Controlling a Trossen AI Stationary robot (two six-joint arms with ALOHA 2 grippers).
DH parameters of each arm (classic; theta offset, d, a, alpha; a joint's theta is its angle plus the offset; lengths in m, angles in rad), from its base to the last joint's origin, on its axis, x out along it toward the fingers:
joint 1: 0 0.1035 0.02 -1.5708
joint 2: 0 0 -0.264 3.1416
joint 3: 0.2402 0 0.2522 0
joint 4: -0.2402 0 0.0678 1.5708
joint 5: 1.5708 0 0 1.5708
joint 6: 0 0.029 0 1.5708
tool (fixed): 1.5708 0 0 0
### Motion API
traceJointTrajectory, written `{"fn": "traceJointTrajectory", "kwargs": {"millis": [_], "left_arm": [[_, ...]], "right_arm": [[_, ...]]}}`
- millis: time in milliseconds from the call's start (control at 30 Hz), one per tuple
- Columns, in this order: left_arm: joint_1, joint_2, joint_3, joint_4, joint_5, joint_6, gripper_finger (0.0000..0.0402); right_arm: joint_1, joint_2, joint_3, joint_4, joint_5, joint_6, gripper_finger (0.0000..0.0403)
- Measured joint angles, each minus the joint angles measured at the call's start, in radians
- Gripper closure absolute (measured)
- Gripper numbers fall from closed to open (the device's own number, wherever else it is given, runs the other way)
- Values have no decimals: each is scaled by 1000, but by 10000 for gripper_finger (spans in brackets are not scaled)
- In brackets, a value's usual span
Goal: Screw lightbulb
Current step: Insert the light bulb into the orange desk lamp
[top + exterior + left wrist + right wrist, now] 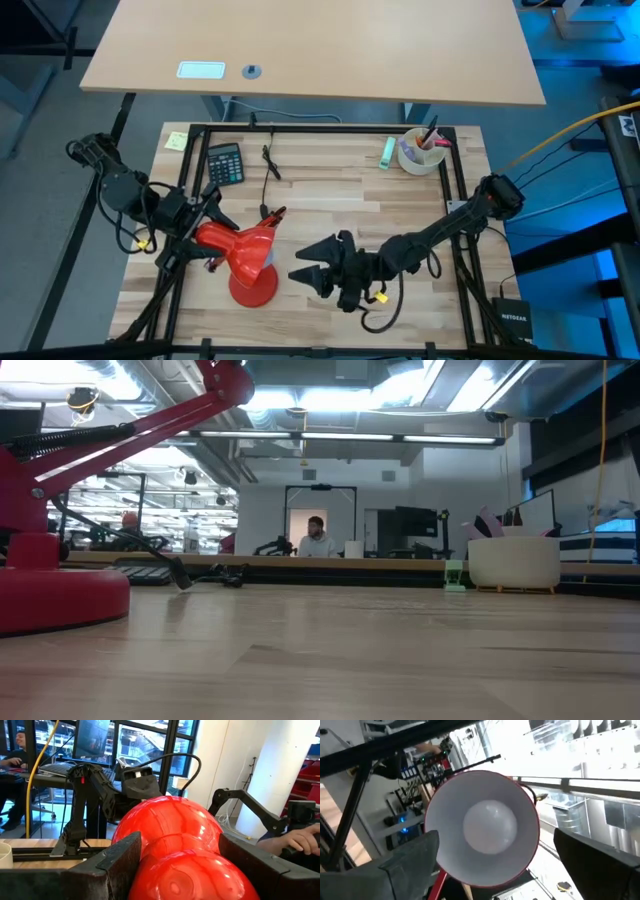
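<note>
A shiny red metal desk lamp stands on the pale wooden table. Its round red base sits flat on the wood, and its shade tips toward the right arm. Inside the shade's white bowl sits the small round white lightbulb, right in the middle.

The left gripper is on the side of the lamp away from the right arm. Its two dark fingers pinch the back of the red shade.

The right gripper is just in front of the shade's open mouth. Its fingers are spread wide apart and hold nothing. They do not touch the lightbulb.
</note>
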Motion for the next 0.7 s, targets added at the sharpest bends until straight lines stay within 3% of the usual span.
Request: {"fn": "traceJointTrajectory", "kwargs": {"millis": [267, 467, 700], "left_arm": [[0, 0, 0, 0, -2, -27, 149], [0, 0, 0, 2, -2, -32, 149], [2, 4, 0, 1, -3, -34, 149]], "right_arm": [[1, 0, 0, -156, 81, 105, 5], [-6, 6, 0, -297, -24, 109, 6], [-13, 40, 0, -396, 112, 89, 6]]}}
